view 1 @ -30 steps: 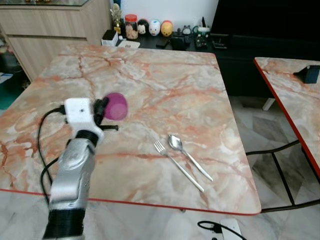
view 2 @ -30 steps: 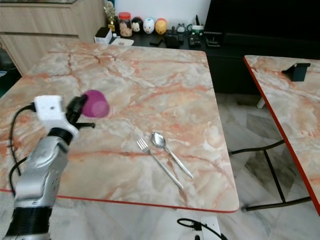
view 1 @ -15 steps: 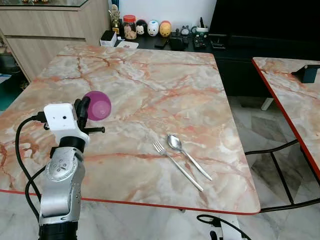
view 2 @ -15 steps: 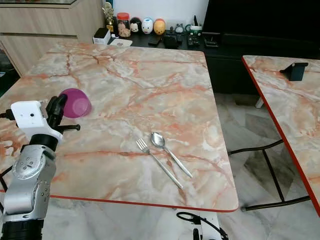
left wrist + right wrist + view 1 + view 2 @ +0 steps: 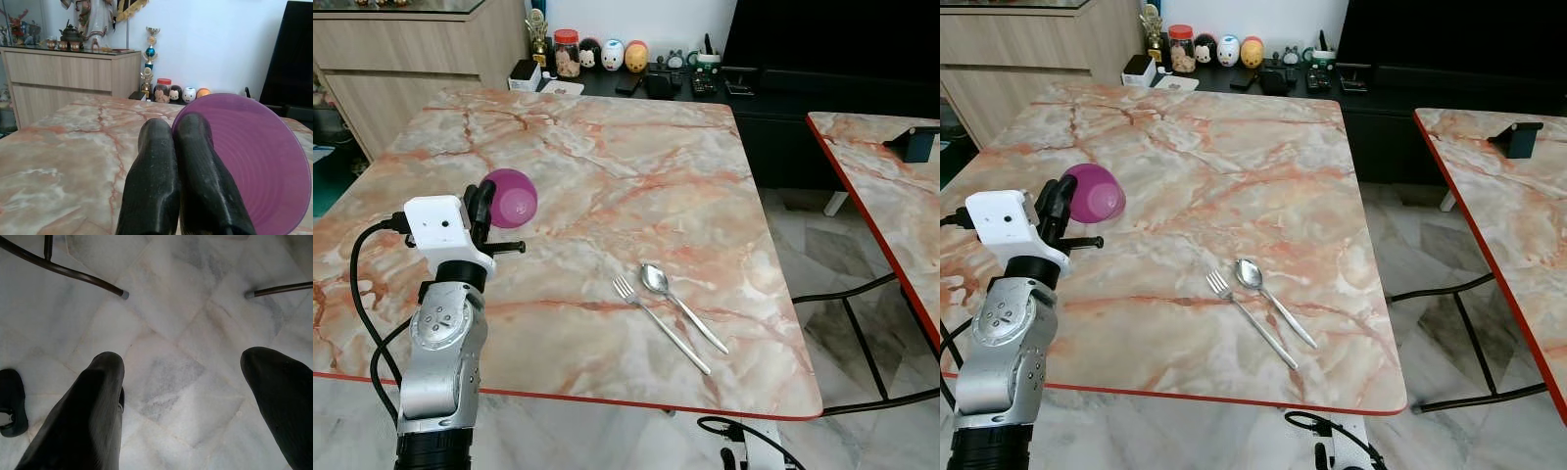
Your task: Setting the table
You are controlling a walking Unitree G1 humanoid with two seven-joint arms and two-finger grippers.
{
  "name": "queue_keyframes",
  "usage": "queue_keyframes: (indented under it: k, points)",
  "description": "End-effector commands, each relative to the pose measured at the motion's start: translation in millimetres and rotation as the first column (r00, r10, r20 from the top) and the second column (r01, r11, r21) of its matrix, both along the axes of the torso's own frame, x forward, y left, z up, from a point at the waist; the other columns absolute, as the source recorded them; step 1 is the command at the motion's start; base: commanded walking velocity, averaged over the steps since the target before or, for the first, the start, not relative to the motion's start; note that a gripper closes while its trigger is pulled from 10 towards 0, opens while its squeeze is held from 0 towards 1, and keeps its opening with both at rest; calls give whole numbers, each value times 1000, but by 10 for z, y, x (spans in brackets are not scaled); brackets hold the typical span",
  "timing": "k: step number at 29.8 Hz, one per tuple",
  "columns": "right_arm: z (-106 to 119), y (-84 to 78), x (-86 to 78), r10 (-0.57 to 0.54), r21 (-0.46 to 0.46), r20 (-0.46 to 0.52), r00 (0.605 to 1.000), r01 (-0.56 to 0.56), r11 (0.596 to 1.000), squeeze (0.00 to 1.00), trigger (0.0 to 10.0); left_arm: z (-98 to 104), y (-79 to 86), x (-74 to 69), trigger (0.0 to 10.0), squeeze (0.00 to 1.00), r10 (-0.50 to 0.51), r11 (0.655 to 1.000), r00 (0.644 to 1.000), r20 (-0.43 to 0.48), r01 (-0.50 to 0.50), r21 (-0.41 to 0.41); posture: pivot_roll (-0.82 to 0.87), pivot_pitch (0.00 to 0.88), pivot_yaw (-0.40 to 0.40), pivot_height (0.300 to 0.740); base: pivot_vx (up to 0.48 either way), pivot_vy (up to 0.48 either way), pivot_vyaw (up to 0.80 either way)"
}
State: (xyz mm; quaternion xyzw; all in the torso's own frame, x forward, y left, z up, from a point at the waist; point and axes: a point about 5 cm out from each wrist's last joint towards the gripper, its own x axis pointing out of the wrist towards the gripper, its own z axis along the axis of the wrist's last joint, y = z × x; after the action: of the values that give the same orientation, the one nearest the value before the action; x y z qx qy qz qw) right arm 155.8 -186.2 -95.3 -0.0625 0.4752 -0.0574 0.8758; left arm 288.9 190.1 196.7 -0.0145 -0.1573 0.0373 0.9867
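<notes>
The left arm point(image 5: 440, 372) rises upright at seven o'clock, its wrist bent forward. The left gripper point(image 5: 481, 204) points toward one o'clock, fingers point(image 5: 195, 161) pressed together in a pinch. The right gripper point(image 5: 190, 382) hangs idle pointing down, fingers spread wide.

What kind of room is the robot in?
Probably a home dining or living room: a marble-look dining table with a fork and spoon, a wooden sideboard, and little toy figures on a low dark cabinet.

A jar point(image 5: 570, 52) and small figurines point(image 5: 625, 55) line the dark sideboard point(image 5: 783, 98).
</notes>
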Motion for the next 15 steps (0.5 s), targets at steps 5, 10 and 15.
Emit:
queue_keyframes:
  k: [5, 10, 15]
  points:
    - [-12, -16, -37, -14, 13, -4, 1000, 14, 1000, 0, 10000, 55, 8, 30, 10000, 0, 11, 1000, 999, 33, -10, -19, -2, 0, -62, 740, 0, -221, -765]
    - [-8, -13, -29, 8, -1, -1, 1000, -8, 1000, 0, 10000, 64, -2, 33, 10000, 0, 10, 1000, 999, 40, -10, -15, 0, 0, -64, 740, 0, -285, 0]
    - [-4, -11, -23, -3, 10, 10, 1000, 3, 1000, 0, 10000, 69, -16, 39, 10000, 0, 8, 1000, 999, 43, -7, -14, 0, 0, -64, 740, 0, -286, 0]
